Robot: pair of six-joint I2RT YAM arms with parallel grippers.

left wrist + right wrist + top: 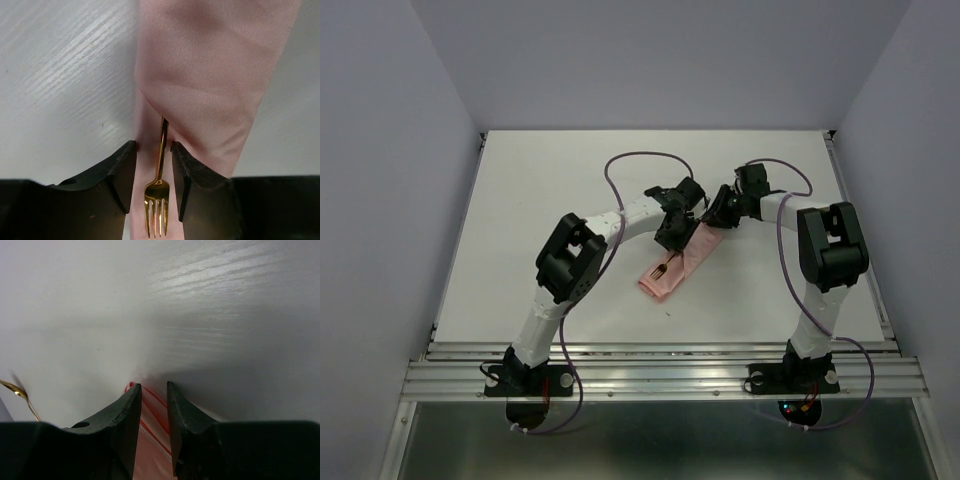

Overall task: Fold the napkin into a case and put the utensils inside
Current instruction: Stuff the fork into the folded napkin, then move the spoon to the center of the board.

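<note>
- Two arms reach over the narrow, folded salmon-pink cloth case [672, 268], which lies on the white table [540, 200].
- We see the slender gold metal fork [159, 192] on the case, its handle tucked under the diagonal fold and its tines outside.
- Left gripper [154, 150], above the case: fingers apart, flanking the fork's neck without touching it.
- Right gripper [152, 386], at the case's far end: a narrow gap over the cloth; we cannot tell whether it pinches.
</note>
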